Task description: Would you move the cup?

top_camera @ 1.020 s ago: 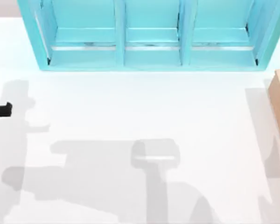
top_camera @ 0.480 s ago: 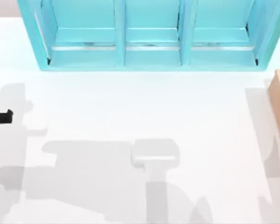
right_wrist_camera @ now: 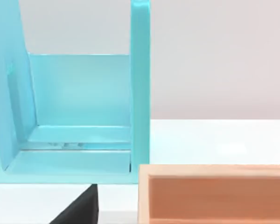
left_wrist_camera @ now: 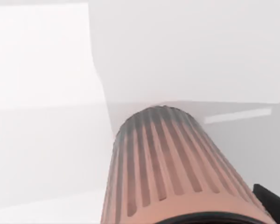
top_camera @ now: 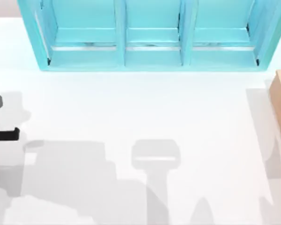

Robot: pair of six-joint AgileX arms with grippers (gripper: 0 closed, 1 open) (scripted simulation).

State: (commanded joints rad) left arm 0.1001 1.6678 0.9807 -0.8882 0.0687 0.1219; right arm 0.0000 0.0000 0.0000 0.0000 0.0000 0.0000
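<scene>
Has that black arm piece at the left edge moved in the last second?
Yes. In the top view the left gripper has slid farther from the blue shelf unit, toward the near edge, and reaches slightly farther in.

Lighting: bright, even and soft, the matte white table [top_camera: 131, 108] close to washing out at its far left corner in the top view, with broad pale grey arm shadows with soft edges falling across its near half. Shading: the open-fronted turquoise three-bay cabinet [top_camera: 152, 37] shows faint bright streaks along its shelf lips, and the pale orange wooden box [right_wrist_camera: 214, 193] is evenly lit with a darker inner wall. Focus: the ribbed, coppery reddish-brown tumbler [left_wrist_camera: 177, 172] looks fairly sharp in the left wrist view, its surroundings pale and milky.
</scene>
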